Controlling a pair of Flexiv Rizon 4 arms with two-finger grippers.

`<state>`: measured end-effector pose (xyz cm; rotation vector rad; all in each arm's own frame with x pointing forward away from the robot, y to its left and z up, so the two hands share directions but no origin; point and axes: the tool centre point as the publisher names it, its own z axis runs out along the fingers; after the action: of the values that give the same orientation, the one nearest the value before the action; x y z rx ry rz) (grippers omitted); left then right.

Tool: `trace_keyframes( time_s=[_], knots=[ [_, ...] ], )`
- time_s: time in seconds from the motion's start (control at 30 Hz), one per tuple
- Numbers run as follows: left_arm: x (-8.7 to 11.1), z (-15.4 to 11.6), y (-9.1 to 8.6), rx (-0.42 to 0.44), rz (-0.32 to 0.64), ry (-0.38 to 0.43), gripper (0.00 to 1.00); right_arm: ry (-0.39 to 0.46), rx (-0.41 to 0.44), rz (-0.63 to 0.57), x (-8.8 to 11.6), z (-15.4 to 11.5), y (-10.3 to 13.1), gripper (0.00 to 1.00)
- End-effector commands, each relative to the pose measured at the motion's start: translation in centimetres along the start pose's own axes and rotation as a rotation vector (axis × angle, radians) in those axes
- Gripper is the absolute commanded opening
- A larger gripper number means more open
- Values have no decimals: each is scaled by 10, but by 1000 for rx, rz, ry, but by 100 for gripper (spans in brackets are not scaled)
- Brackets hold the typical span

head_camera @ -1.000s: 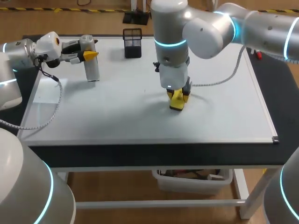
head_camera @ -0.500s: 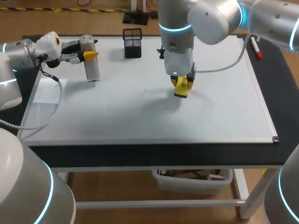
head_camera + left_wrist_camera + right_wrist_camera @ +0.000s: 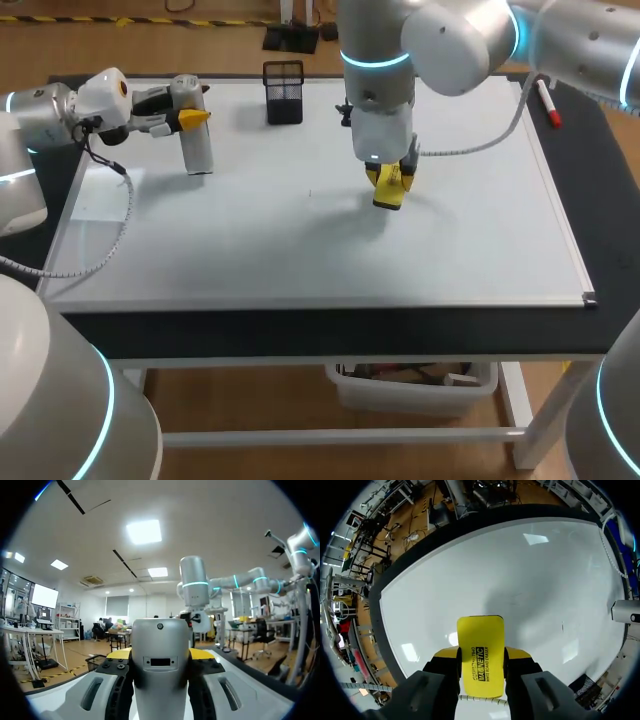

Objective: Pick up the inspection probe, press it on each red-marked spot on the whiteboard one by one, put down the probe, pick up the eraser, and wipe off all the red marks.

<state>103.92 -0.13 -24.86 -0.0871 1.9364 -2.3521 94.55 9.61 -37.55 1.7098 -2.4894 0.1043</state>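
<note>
The yellow eraser point(image 3: 388, 188) sits a little toward 3 o'clock of the middle of the whiteboard point(image 3: 250, 240), held up clear of the surface. The right gripper point(image 3: 389, 180) points down from above and has it clamped: in the right wrist view the eraser point(image 3: 480, 647) fills the gap between the two yellow-tipped fingers point(image 3: 446, 654), both pressed against its sides.

The inspection probe point(image 3: 196, 140) stands upright toward 10 o'clock of the board. The left gripper point(image 3: 186, 118) comes in level from 9 o'clock and grips it near the top; in the left wrist view the probe point(image 3: 160, 665) is squeezed between the two yellow tips.

A black mesh pen cup point(image 3: 284, 92) stands at the board's 12 o'clock edge – a red marker point(image 3: 546, 103) lies on the black table point(image 3: 610, 200) off toward 2 o'clock.
</note>
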Motion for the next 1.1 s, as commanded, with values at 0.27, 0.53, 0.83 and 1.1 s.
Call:
trace_keyframes(
  time_s=[0.27, 0.53, 0.83, 1.1],
  knots=[
    [0, 0, -1, -1, 0, -1, 0, 33, 44, -83, -9, -6, -34, 0],
    [0, 0, -1, -1, 0, -1, 0, -31, 27, -187, -31, -5, -77, 0],
    [0, 0, -1, -1, 0, -1, 0, 9, 55, -248, -51, -11, -130, 0],
    [0, 0, -1, -1, 0, -1, 0, -1, 59, -291, -73, -14, -163, 0]
  ],
)
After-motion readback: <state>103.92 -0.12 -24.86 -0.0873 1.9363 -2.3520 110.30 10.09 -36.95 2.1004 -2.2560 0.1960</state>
